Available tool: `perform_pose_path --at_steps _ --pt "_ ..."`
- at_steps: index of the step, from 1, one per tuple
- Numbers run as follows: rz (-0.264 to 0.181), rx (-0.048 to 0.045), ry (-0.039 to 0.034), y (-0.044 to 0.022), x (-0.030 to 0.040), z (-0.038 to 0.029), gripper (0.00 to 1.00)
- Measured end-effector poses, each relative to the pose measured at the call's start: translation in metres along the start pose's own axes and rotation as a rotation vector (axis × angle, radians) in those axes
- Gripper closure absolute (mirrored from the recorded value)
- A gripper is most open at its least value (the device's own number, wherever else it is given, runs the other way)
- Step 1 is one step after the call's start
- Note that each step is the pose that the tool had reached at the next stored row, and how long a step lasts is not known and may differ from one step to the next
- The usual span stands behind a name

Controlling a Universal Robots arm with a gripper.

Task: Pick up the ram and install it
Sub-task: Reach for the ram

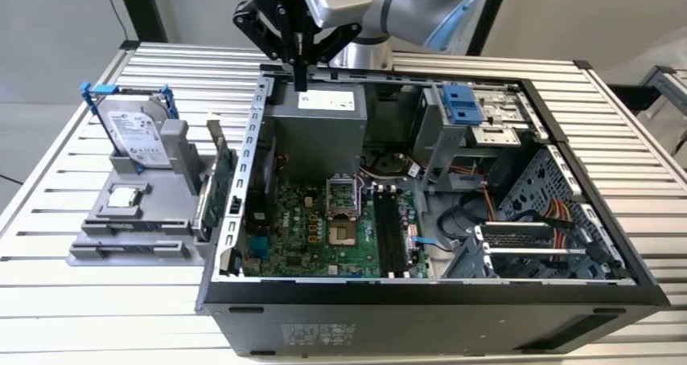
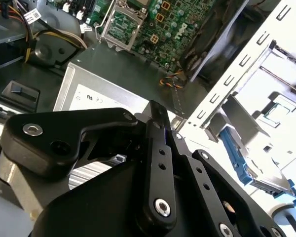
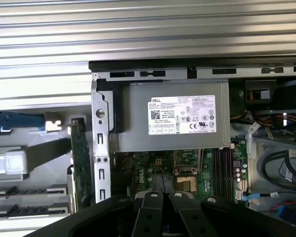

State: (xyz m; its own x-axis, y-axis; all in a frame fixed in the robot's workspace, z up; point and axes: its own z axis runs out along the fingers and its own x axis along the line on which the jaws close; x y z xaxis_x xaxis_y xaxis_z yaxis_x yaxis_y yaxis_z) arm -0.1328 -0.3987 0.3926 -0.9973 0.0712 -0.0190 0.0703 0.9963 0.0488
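Note:
My gripper (image 1: 302, 82) hangs over the back edge of the open computer case (image 1: 231, 220), just above the grey power supply (image 1: 322, 132). Its fingers (image 2: 157, 116) are pressed together with nothing between them. I cannot pick out the ram for certain. Two dark narrow strips (image 3: 24, 190) lie in the long slots of the grey holder (image 1: 118, 248) outside the case. On the green motherboard (image 1: 311, 232), black memory slots (image 1: 390, 236) run beside the processor socket (image 1: 340, 196).
The holder stands on the slatted table (image 1: 64, 301) at the exterior view's left. It carries a silver hard drive with blue rails (image 1: 134, 136) and an upright green card with a metal bracket (image 1: 218, 190). Cables and drive cages (image 1: 504, 220) crowd the case's other side.

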Motion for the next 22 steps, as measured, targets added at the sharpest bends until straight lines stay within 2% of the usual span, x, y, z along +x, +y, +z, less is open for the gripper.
perform_pose_path --at_steps 22 --pt "0.000 0.0001 0.0001 -0.0021 0.0299 -0.0007 1.00"
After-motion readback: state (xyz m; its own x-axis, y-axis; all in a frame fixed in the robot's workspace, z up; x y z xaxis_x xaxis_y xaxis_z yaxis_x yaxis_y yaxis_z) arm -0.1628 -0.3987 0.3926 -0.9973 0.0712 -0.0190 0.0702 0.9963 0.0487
